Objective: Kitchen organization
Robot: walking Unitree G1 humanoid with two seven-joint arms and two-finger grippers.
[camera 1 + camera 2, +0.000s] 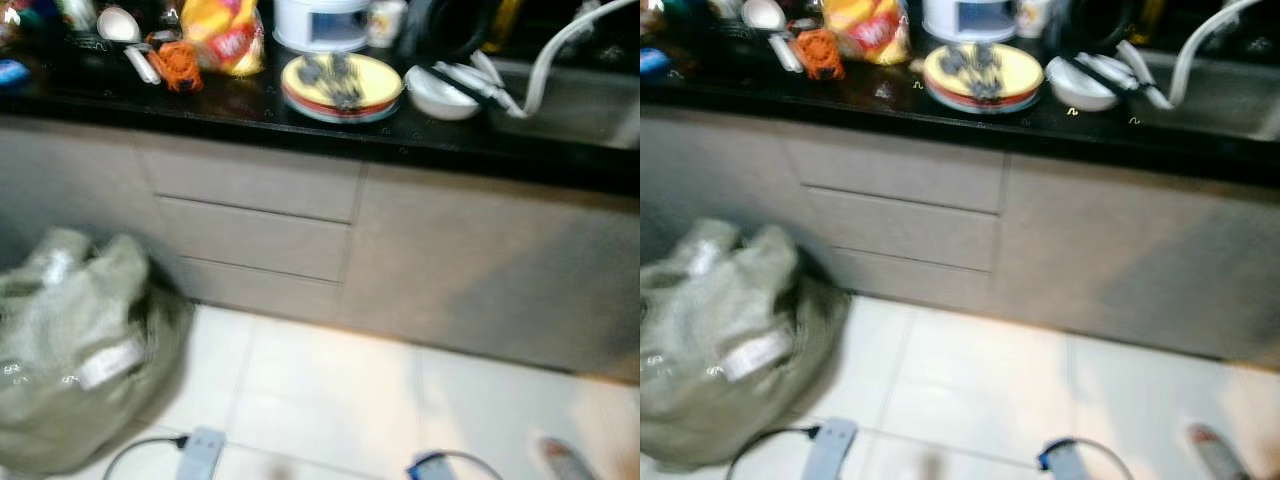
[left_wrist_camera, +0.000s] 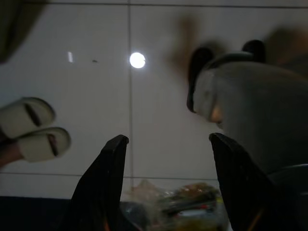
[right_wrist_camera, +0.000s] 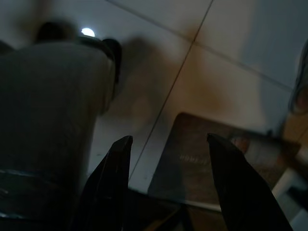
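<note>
Facing a cluttered black worktop [image 1: 250, 115], top of frame.
Yellow plate [image 1: 342, 82] holding cutlery upper centre, white bowl [image 1: 440, 95] right of it; green bag [image 1: 80, 350] lower left on floor. My left gripper [image 2: 166, 144] and right gripper [image 3: 166, 142] both spread, empty.

Head views are motion-blurred but bright; wrist views are dark, a lamp's glare [image 2: 137, 60] on tiles.

Our two head eyes look forward and down at the worktop [image 1: 300, 125] edge, drawers [image 1: 255, 235] and white floor [image 1: 970, 390], sharing nearly the same blurry scene. Both wrist cams point along their jaws, high above dim floor tiles [image 2: 159, 125].
</note>
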